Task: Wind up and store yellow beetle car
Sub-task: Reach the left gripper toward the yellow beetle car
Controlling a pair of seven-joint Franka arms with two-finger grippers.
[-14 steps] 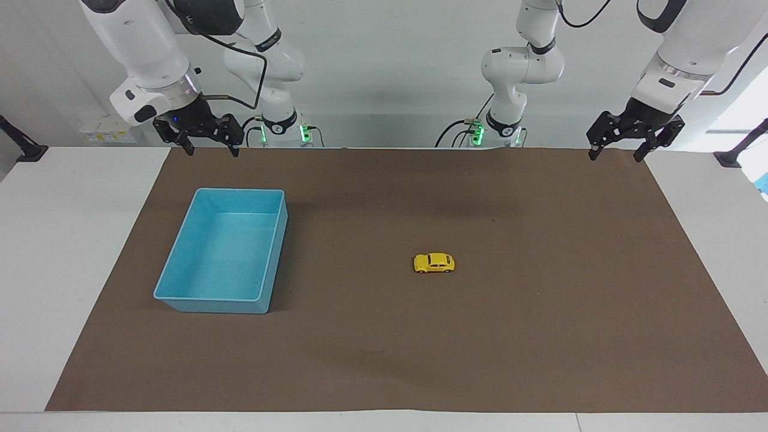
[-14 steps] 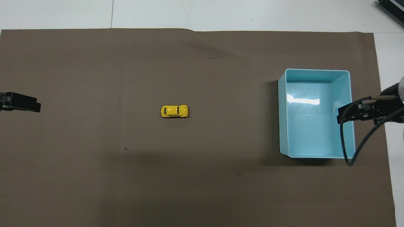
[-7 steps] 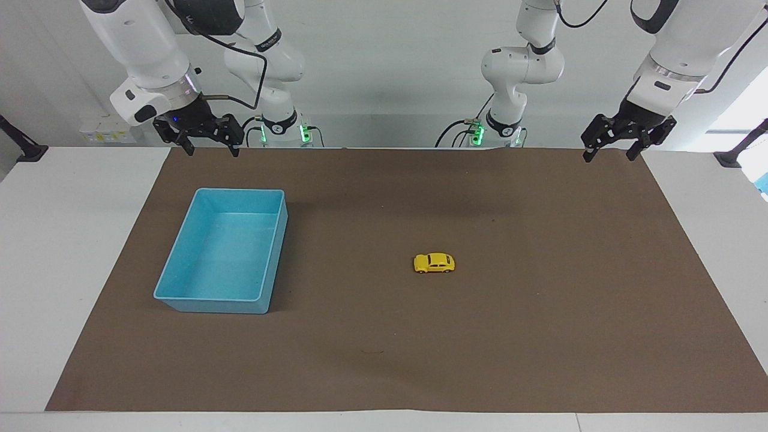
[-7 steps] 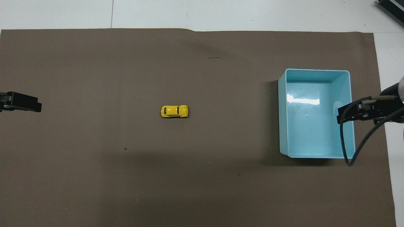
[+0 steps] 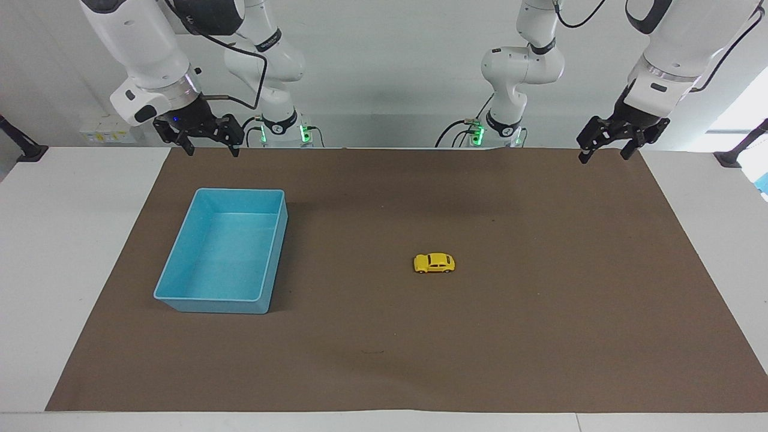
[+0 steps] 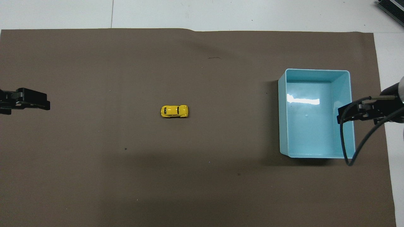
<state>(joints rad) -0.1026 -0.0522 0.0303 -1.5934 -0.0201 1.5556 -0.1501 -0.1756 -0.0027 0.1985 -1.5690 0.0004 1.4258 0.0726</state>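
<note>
The yellow beetle car (image 5: 434,263) (image 6: 174,111) stands on its wheels near the middle of the brown mat, untouched. My left gripper (image 5: 603,156) (image 6: 34,101) hangs open and empty above the mat's edge at the left arm's end of the table, well away from the car. My right gripper (image 5: 212,150) (image 6: 345,116) is open too, with nothing between its fingers. It hangs above the mat's edge at the right arm's end, by the blue bin.
An empty light blue bin (image 5: 216,306) (image 6: 282,119) sits on the mat toward the right arm's end of the table. The brown mat (image 5: 540,336) covers most of the white table. A black cable (image 6: 344,148) loops from the right wrist over the bin's rim.
My left gripper has shifted a little inward over the mat, toward the table's middle. The right arm, the car and the bin have not moved.
</note>
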